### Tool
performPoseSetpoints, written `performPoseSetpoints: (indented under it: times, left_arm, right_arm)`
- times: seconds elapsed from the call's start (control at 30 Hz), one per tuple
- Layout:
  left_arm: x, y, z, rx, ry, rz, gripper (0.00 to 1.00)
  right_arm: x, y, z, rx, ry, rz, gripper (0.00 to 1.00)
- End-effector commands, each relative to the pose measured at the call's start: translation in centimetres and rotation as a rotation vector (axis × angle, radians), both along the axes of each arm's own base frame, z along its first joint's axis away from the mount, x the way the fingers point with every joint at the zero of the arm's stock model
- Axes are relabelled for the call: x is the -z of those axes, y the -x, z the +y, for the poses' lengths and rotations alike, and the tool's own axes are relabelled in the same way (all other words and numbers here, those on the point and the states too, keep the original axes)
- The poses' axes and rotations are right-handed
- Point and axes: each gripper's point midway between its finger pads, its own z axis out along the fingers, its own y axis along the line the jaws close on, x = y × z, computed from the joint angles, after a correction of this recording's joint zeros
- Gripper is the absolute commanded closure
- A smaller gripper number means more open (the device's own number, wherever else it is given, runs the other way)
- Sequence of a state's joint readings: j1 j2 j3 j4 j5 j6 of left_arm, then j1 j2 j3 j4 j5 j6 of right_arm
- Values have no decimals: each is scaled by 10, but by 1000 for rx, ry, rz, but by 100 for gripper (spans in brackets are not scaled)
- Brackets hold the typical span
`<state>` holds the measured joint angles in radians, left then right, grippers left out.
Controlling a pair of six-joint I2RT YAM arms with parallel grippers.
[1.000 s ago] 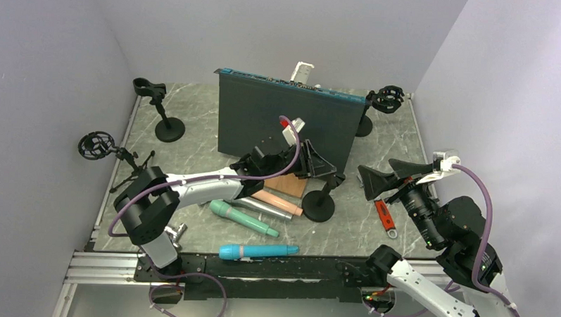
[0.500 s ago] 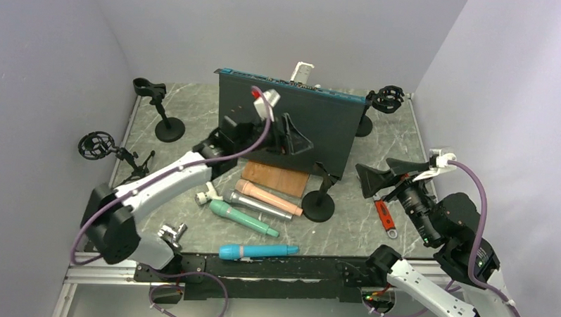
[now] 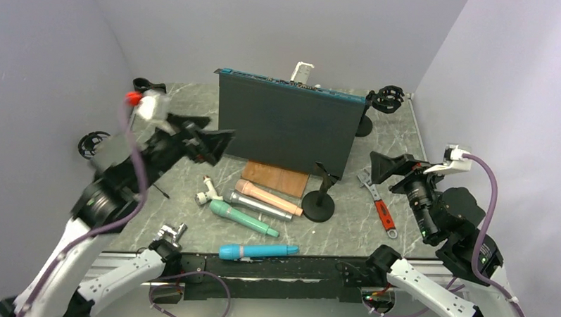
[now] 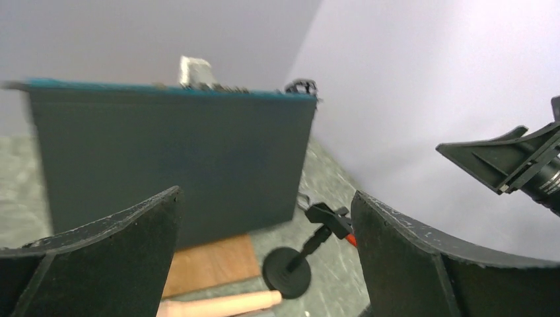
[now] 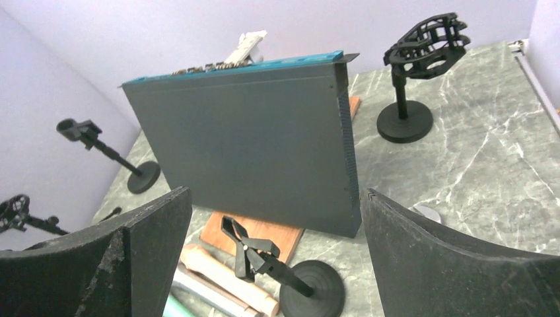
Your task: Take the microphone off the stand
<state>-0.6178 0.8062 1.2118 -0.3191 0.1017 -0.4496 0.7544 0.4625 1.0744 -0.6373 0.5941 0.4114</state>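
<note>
**Pink mic flat on the table, both grippers wide open**

Far left: shock-mount stand (image 3: 93,145), black, partly behind the left arm. Behind it, clip stand (image 5: 142,177) with a round base.

Left gripper (image 3: 215,130): raised over the table's left half, jaws spread wide, nothing between them.

Lower down, on grey marbled table (image 3: 391,134): small white piece (image 3: 207,192), then 4 cylindrical mics lying flat. Green mic (image 3: 242,218), grey mic (image 3: 258,206) and pink mic (image 3: 270,198) side by side; blue mic (image 3: 258,251) apart at the near edge. Pink mic out of the clip, one end just beside the stand (image 3: 320,199), whose clip is empty.

Behind them: wooden board (image 3: 277,178) flat, and dark upright panel (image 3: 286,127) with a teal top edge, blocking the view behind. White part (image 3: 303,70) above it; any print too small to read.

Right: red-handled wrench (image 3: 383,211); second mount (image 3: 385,100) at the back.

Right gripper (image 3: 393,166): aloft, fully open, empty.
</note>
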Motion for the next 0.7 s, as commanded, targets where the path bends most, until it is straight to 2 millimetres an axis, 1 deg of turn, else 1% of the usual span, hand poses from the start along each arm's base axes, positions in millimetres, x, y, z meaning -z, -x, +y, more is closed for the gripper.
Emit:
performPoseSetpoints:
  times: [0.0,0.13,0.2,0.27,0.37,0.5,0.67]
  left_arm:
    - [-27,24,80,-273,-53,-152,1]
    - [-50,59,128,-391,18,-272,1]
    - [-55,73,147,-436,52,-309,1]
    - [-57,83,159,-465,75,-339,1]
    - [-57,94,174,-498,98,-355,1]
    - [-55,102,188,-540,103,-360,1]
    - [-48,99,194,-574,83,-350,0]
  right_arm:
    - [-30,5,-23,87,-68,-68,0]
    - [-46,10,-29,93,-90,-103,0]
    - [-52,13,-32,92,-111,-127,0]
    - [-54,14,-33,91,-118,-140,0]
    - [-55,15,-34,92,-120,-143,0]
    - [-55,15,-44,143,-143,-136,0]
    - [-53,17,-51,179,-187,-135,0]
